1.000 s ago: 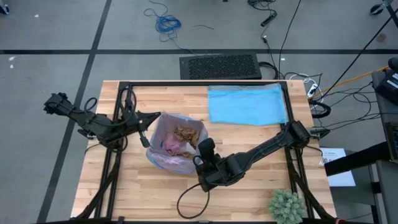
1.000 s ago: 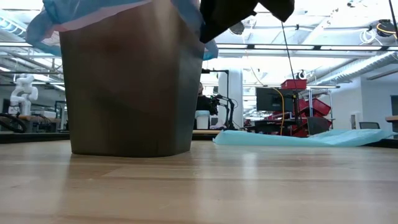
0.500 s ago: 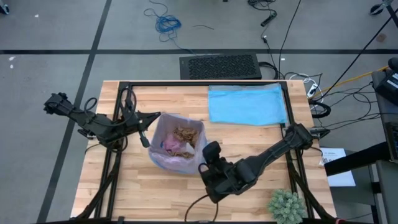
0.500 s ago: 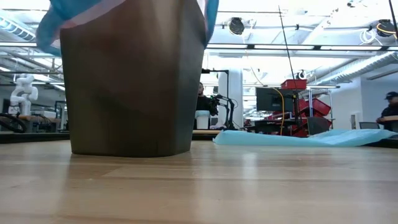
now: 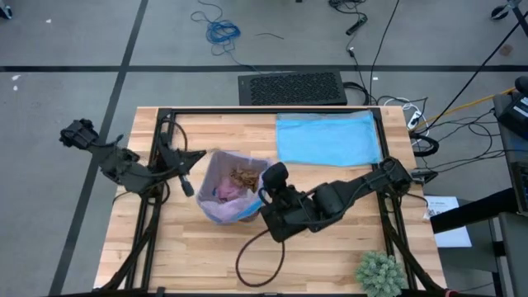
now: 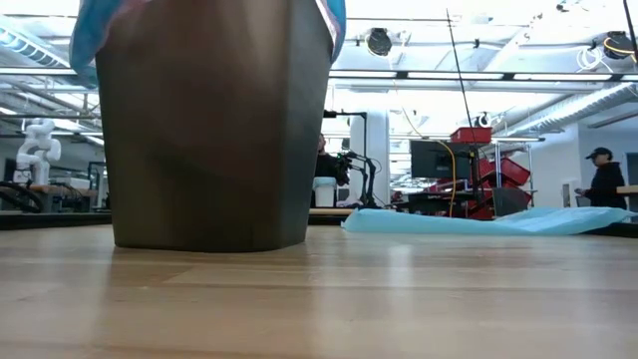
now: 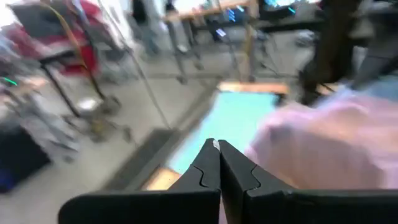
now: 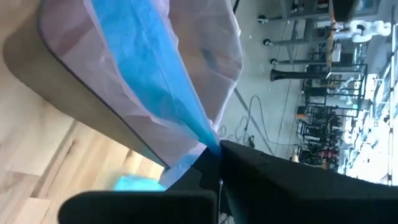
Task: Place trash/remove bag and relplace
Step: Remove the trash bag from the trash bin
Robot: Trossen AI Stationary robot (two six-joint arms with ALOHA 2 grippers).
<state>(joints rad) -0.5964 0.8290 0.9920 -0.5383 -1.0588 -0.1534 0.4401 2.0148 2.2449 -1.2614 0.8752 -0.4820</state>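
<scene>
High view: the bin (image 5: 233, 194) stands mid-surface (image 5: 206, 256), lined with the pink bag (image 5: 216, 183), brown trash (image 5: 245, 176) lying inside. The right pincer (image 5: 266, 194) sits at the bin's right rim, its fingers together on the bag's edge. The left pincer (image 5: 186, 186) hangs just beside the bin's left side, fingers together, holding nothing. A flat blue bag (image 5: 328, 138) lies at the far right of the surface, and a green plant (image 5: 380, 272) stands at the near right corner.

Low view: the brown bin (image 6: 204, 130) fills the left, blue and pink plastic folded over its rim. The blue bag (image 6: 478, 220) lies flat behind it. A person (image 6: 602, 181) stands far off in the room.

Left wrist view: the closed fingers (image 7: 211, 165) point toward the pink bag (image 7: 323, 140), blurred.

Right wrist view: the pincer (image 8: 217, 163) is clamped on pink and blue plastic (image 8: 155, 81) at the bin's rim
</scene>
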